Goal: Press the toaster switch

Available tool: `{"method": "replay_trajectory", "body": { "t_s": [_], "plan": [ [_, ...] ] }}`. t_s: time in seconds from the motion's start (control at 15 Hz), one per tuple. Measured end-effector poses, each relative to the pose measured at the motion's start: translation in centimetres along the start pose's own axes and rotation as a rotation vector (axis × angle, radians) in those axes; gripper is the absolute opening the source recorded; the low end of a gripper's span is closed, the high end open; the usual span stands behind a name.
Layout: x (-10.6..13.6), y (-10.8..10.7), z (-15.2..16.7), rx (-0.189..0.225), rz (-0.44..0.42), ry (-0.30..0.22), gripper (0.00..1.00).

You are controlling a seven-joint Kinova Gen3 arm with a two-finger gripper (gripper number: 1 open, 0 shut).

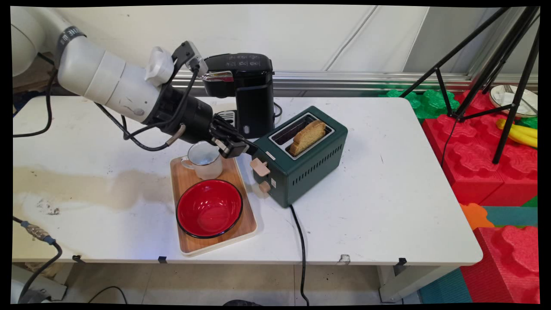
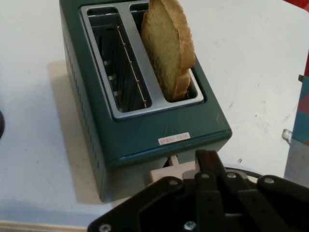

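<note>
A dark green two-slot toaster [image 1: 308,165] stands mid-table with a slice of toast [image 1: 306,137] sticking up out of one slot; the other slot is empty. Its beige lever [image 1: 259,167] sits high on the near end, with a small beige knob [image 1: 264,186] below it. My gripper [image 1: 239,148] is shut and empty, hovering just above and to the left of the lever. In the hand view the fingertips [image 2: 207,162] are pressed together right over the lever [image 2: 169,172], below the toaster [image 2: 140,130] and the toast [image 2: 169,48].
A wooden tray [image 1: 215,243] left of the toaster carries a white mug [image 1: 204,160] and a red bowl [image 1: 209,208]. A black coffee machine [image 1: 245,90] stands behind. The toaster's black cord [image 1: 301,245] runs off the front edge. A tripod [image 1: 495,64] and foam blocks stand at right.
</note>
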Motion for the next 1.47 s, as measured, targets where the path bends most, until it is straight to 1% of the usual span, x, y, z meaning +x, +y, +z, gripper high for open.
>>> {"method": "replay_trajectory", "body": {
  "t_s": [0.73,1.47],
  "plan": [
    [-1.0,-0.3,2.3,-0.009,0.048,-0.004,0.00],
    [-2.2,-1.3,5.2,-0.019,0.089,-0.013,0.00]
  ]
}}
